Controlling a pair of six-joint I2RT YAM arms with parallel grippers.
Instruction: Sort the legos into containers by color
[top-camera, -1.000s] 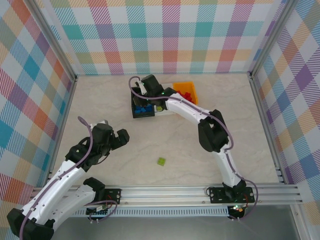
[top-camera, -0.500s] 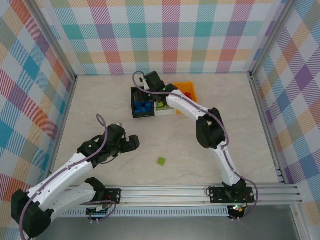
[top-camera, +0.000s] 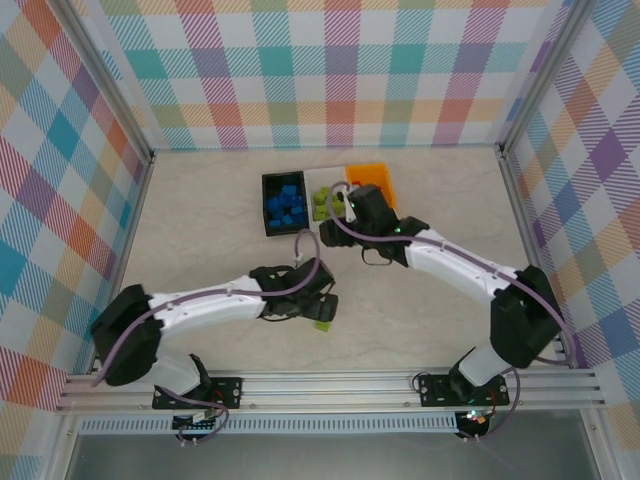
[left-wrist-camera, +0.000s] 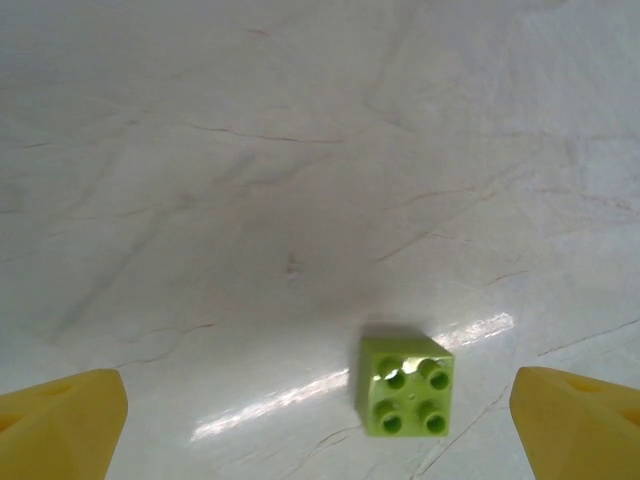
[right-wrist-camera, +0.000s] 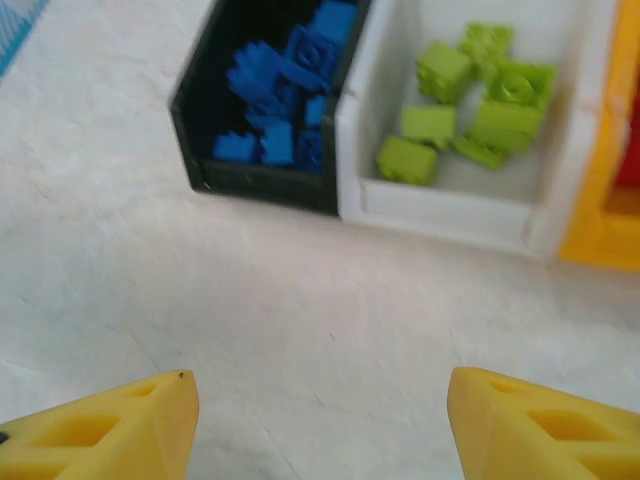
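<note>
Lime brick (left-wrist-camera: 404, 385) is sitting between the left gripper's (left-wrist-camera: 320, 425) wide-open, empty fingers (left-wrist-camera: 60, 425), slightly off-centre; that arm is hovering nearest.

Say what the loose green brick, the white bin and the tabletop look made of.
Green brick: moulded plastic, slightly glossy; crisp studs, even colour. White bin: likely plastic; smooth, thick uniform walls. Tabletop: marble-look surface with fine veins and a glare streak; stone or laminate, cannot tell.

Left arm (top-camera: 205, 303), right arm (top-camera: 450, 265): white shells, black joints; purple cables (top-camera: 317, 258); yellow fingertips (left-wrist-camera: 60, 420).
</note>
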